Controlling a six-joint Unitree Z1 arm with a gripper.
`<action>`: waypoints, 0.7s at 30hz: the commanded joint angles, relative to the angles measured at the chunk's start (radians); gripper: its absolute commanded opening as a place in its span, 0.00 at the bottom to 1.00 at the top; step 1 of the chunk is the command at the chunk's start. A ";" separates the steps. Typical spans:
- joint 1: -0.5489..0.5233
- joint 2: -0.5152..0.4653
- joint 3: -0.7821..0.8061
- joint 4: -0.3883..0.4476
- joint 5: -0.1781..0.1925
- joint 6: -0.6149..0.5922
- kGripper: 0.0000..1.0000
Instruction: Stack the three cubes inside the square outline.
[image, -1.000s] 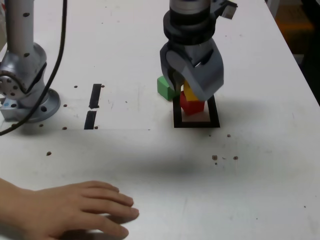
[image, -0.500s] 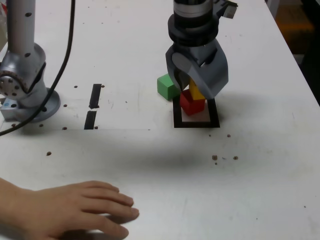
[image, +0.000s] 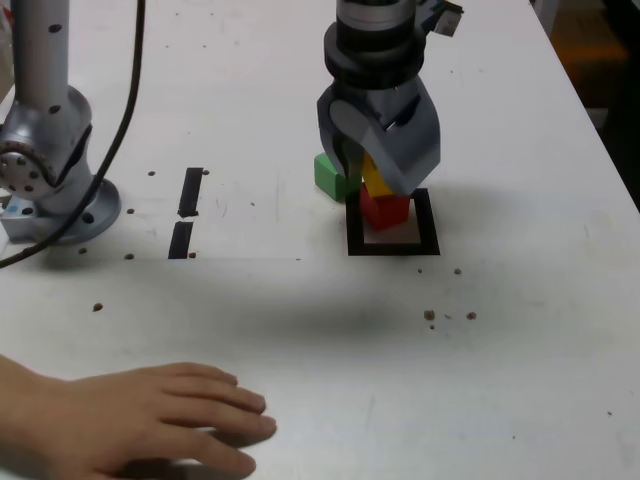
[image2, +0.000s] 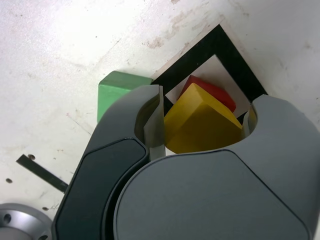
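Yellow cube (image2: 200, 122) gripped by gripper (image: 375, 180) jaws.
It sits atop red cube (image: 385, 208) inside square outline (image: 428, 232); green cube (image: 328, 174) just outside.

Three cubes (image: 385, 208), one square outline (image: 430, 235), two tape strips (image: 190, 192).

A robotics lab: white table (image: 520, 380) with tape strips (image: 187, 212) and bolted arm base (image: 50, 190).

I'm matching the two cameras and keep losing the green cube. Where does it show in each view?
Exterior view: the green cube sits on the table just outside the square outline, at the outline's far corner on the exterior view's left.
Wrist view: the green cube lies beside the outline's black tape, partly behind a gripper finger.
Shared landmark: the square outline.
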 joint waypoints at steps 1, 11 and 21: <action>0.002 -0.007 0.004 0.003 0.001 0.000 0.15; 0.002 -0.001 0.010 0.001 -0.005 -0.002 0.30; 0.002 0.011 0.014 -0.010 -0.003 -0.002 0.65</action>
